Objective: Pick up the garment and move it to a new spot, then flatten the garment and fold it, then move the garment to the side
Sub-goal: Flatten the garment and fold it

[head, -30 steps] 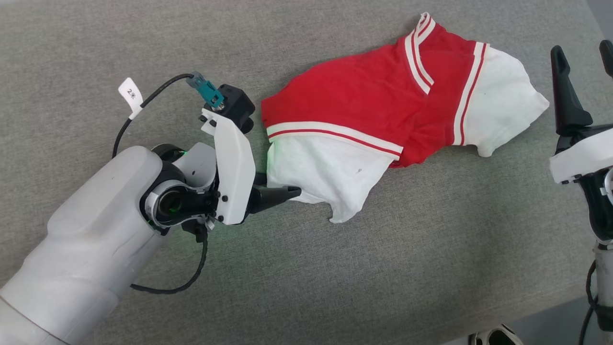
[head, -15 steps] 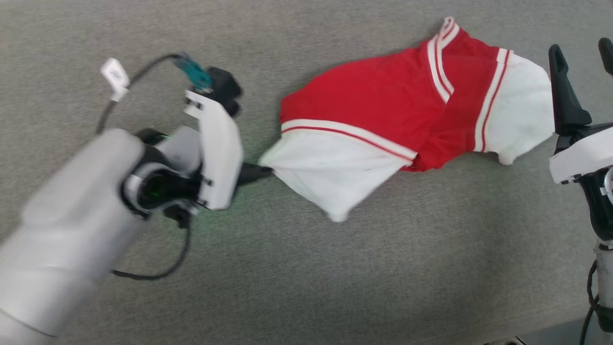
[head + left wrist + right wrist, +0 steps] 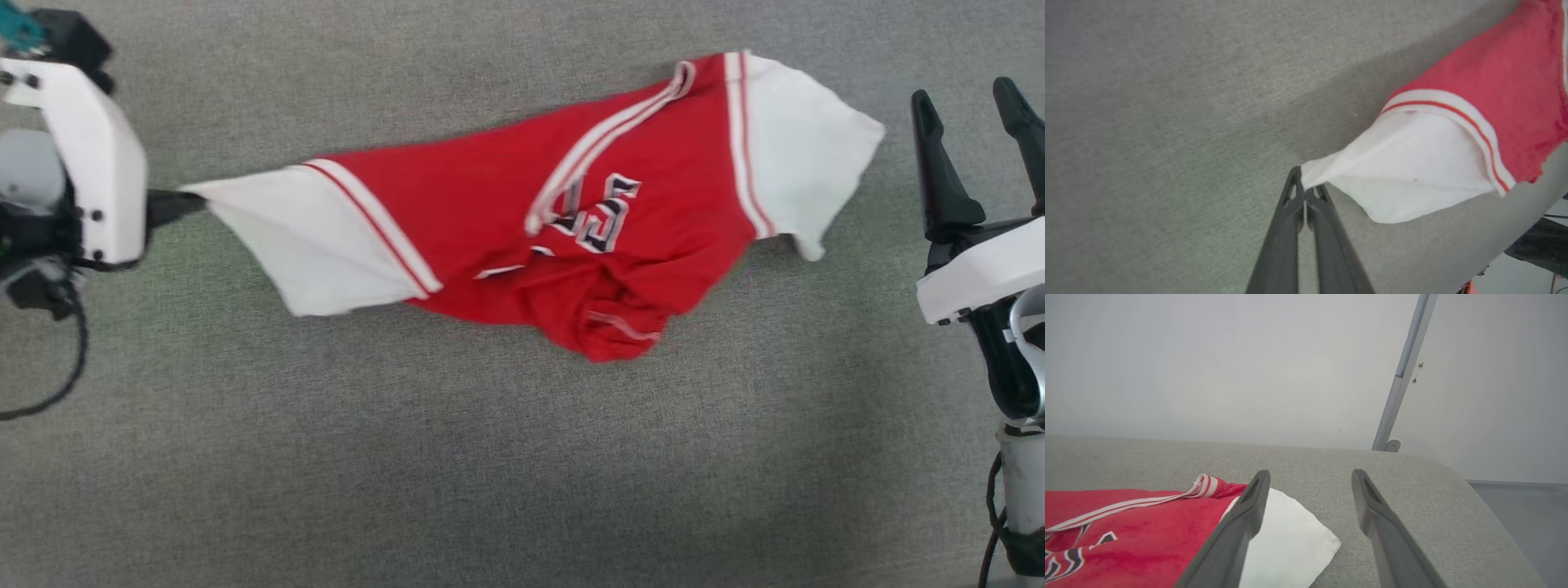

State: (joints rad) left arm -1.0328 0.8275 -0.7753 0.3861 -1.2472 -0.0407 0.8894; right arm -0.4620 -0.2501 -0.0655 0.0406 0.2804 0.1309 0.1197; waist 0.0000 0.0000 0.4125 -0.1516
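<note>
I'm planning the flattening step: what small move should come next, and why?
Probably lower the open right hand onto the free white sleeve beside it. The left hand is shut on the other sleeve and the garment lies bunched; pulling both ends should spread it.

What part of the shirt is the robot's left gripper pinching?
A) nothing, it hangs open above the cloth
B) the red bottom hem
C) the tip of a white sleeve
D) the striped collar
C: the left gripper has its two fingers pressed together on the corner of the white sleeve of the garment, and the cloth is drawn to a point there.
</note>
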